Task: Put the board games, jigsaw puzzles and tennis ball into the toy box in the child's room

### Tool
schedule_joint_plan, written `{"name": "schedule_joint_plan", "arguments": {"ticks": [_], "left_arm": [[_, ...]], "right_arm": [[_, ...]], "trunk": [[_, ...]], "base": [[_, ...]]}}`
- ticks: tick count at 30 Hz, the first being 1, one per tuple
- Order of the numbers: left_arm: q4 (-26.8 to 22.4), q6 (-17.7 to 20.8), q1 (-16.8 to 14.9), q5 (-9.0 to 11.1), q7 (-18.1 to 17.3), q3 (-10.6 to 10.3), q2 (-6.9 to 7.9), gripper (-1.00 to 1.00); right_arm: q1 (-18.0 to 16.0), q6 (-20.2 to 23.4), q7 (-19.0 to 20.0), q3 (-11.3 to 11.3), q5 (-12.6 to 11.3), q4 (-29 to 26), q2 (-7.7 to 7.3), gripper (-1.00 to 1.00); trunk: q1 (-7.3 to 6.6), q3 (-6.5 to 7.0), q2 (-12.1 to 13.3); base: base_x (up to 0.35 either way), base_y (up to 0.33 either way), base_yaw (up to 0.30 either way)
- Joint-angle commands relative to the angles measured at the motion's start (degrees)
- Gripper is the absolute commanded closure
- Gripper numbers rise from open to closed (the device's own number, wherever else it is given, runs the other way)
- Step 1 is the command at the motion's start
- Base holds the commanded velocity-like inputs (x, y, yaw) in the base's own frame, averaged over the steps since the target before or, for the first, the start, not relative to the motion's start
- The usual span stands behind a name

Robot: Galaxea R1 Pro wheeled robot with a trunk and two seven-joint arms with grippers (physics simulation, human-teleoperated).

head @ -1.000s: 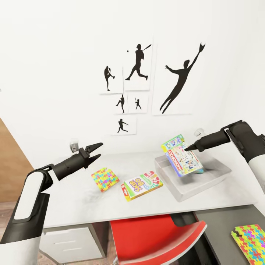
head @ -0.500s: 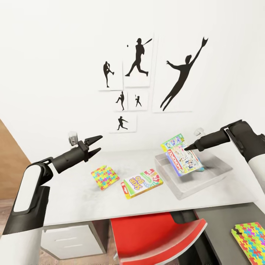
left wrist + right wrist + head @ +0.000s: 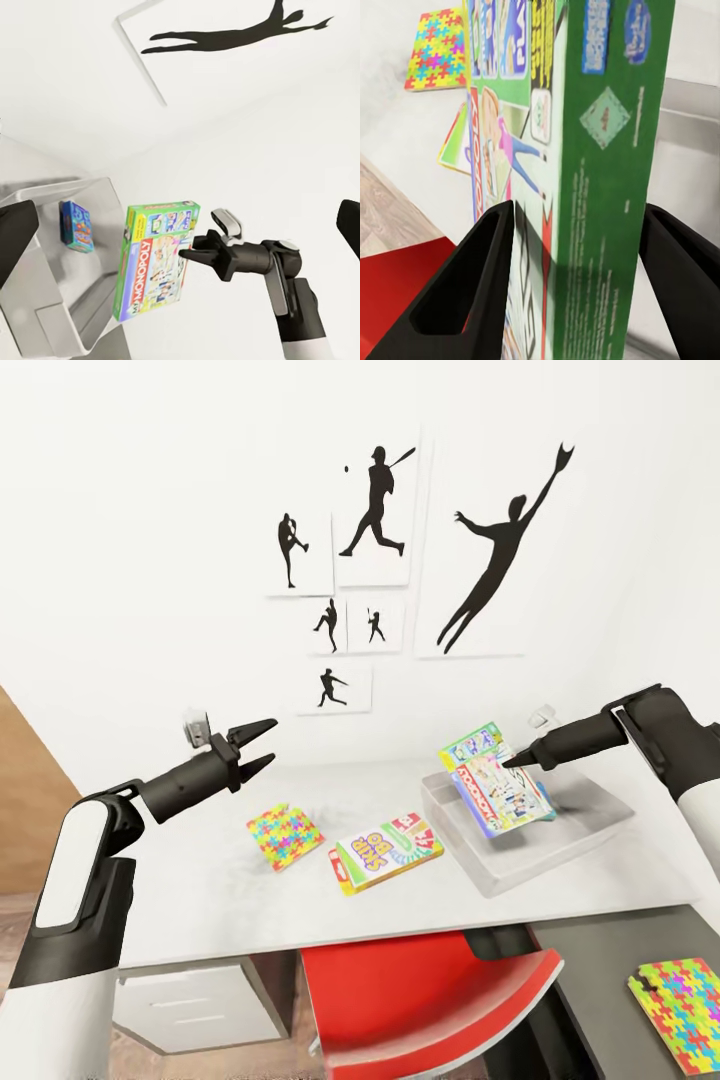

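Right wrist view: right gripper [image 3: 577, 247] clamps Monopoly box [image 3: 585, 150]; left gripper [image 3: 262, 746] spread, empty.

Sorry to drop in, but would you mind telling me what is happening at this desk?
The robot is tidying toys into the toy box on the table. Its right end effector grips a Monopoly board game, held tilted over the box; another small game box already lies inside. The left end effector hovers open and empty above the table. A jigsaw puzzle and a card-style game box lie on the tabletop, and a second jigsaw puzzle lies lower right.
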Motion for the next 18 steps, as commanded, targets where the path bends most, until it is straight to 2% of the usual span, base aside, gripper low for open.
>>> {"name": "schedule_joint_plan", "arguments": {"ticks": [1, 13, 18], "left_arm": [[0.0, 0.2, -0.1, 0.7, 0.6, 0.1, -0.01, -1.00], [0.0, 0.2, -0.5, 1.0, 0.8, 0.1, -0.01, -1.00], [0.0, 0.2, -0.6, 1.0, 0.8, 0.1, -0.02, -1.00]], "right_arm": [[-0.1, 0.5, 0.3, 0.1, 0.3, -0.1, -0.06, 1.00], [0.0, 0.5, 0.3, 0.2, 0.4, -0.2, -0.27, 1.00], [0.0, 0.5, 0.4, 0.2, 1.8, -0.2, -0.26, 1.00]], "trunk": [[0.03, -0.22, -0.1], [0.03, -1.34, -0.1], [0.03, -1.81, -0.1]], "base": [[0.000, 0.000, 0.000], [0.000, 0.000, 0.000], [0.000, 0.000, 0.000]]}}
